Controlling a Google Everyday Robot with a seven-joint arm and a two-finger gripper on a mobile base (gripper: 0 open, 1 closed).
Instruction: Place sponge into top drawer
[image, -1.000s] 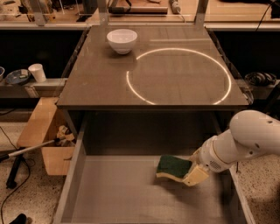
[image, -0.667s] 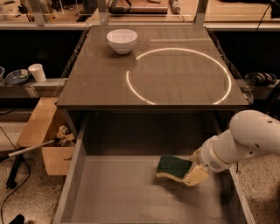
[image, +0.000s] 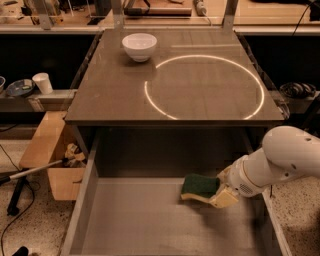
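The hand (image: 221, 195) is releasing the wavy-edged sponge (image: 199, 185), dark green scouring top over pale yellow foam, inside the shallow grey top drawer (image: 135, 222), over the right of its flat bottom.

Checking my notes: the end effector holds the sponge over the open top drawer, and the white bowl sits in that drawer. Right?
No: the camera view shows the white bowl on the table top, not in the top drawer. The end effector is releasing the sponge over that open drawer.
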